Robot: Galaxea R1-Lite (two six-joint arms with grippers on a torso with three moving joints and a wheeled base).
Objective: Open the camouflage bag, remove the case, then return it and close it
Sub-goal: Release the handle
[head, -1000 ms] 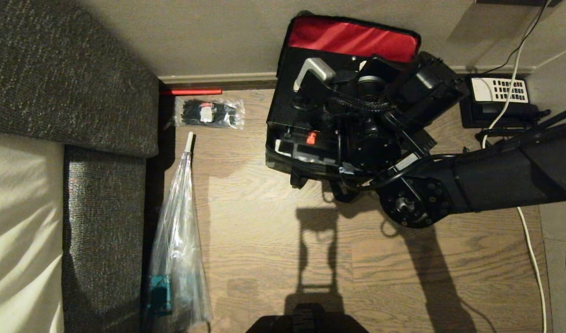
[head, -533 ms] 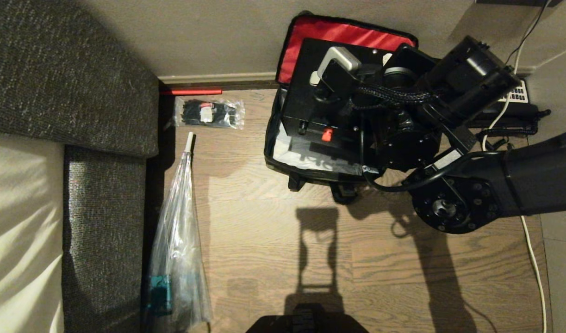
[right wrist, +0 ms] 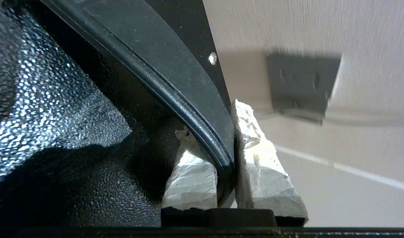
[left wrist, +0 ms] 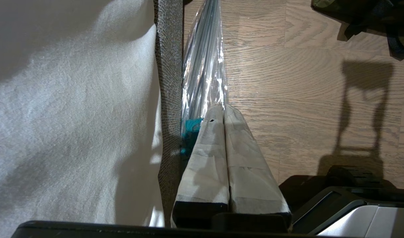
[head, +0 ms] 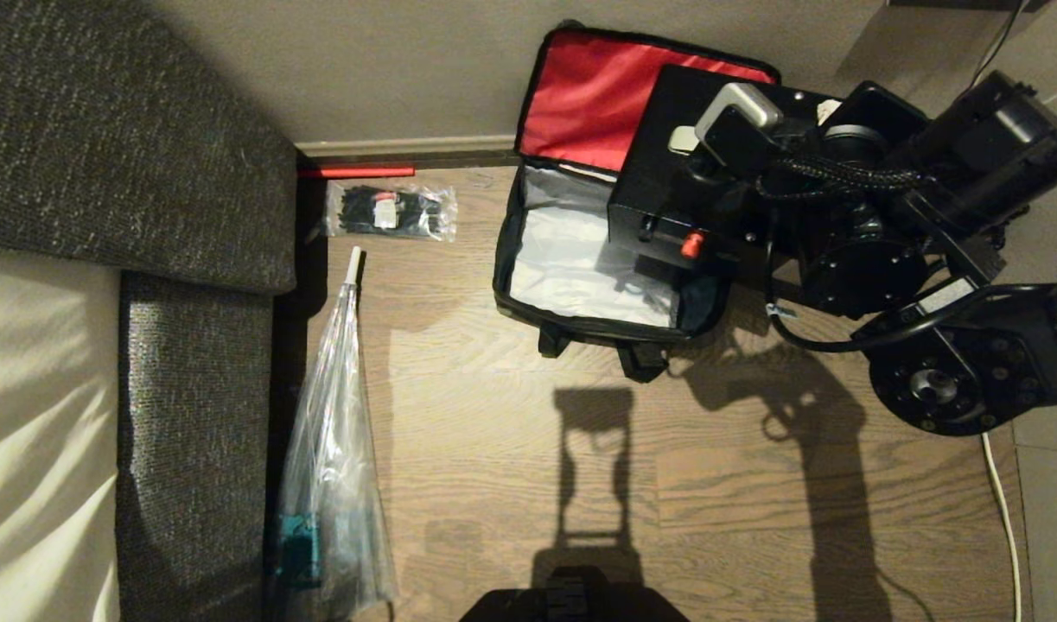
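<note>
Wood-plank floor [head: 511, 449] carries the open camouflage bag [head: 580, 259] upper centre, packet of black ties [head: 390, 212] upper left, clear-wrapped umbrella [head: 334, 458] lower left, white cable [head: 1003, 510] at right edge.

Right gripper [right wrist: 226, 155] clamped on case [head: 666, 186] handle, above bag [head: 580, 324]; left gripper [left wrist: 224, 110] closed, parked.

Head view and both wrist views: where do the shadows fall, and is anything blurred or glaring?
Head view: hard shadows of the right arm and the robot's own frame lie on the wooden floor; the sofa is dim. Right wrist view: glare speckles the case; the wall plate is smeared. Left wrist view: sharp, with glints on the plastic sleeve.
</note>
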